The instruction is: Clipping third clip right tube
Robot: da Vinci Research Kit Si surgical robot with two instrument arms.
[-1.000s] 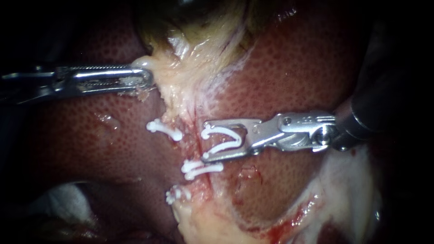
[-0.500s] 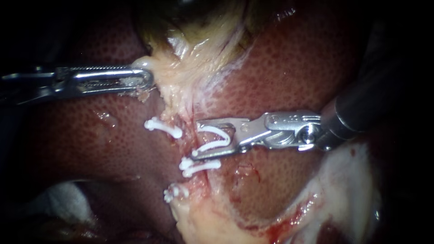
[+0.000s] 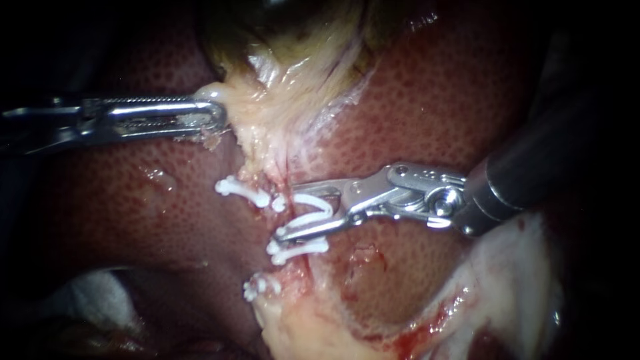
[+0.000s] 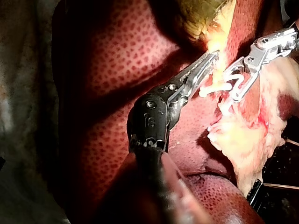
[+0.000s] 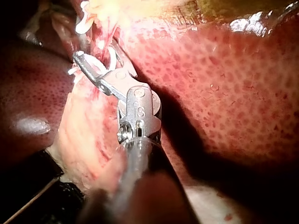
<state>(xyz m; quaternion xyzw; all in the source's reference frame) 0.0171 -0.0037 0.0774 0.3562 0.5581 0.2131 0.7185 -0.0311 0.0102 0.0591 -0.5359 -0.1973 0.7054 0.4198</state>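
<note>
My right instrument (image 3: 285,212) comes in from the right, its jaws holding a white clip (image 3: 313,208) that is still spread open. The clip's tips straddle the reddish right tube (image 3: 291,175), just above a closed white clip (image 3: 297,249) on that tube. Another clip (image 3: 244,191) sits on the left tube, and one more clip (image 3: 260,287) lies lower down. My left instrument (image 3: 221,117) is shut on pale tissue at the gallbladder's neck (image 3: 267,113) and holds it toward the left. The left wrist view shows both instruments (image 4: 212,56) (image 4: 236,86).
Dark red liver (image 3: 453,100) surrounds the site on both sides. Pale fatty tissue (image 3: 507,280) with some blood lies at the lower right. White gauze (image 3: 93,300) shows at the lower left. The right wrist view shows the right instrument's jaws (image 5: 81,60) against the pale tissue.
My right instrument has moved left, bringing the open clip across the right tube, and its jaws stand a little closer together. The left instrument has held still.
</note>
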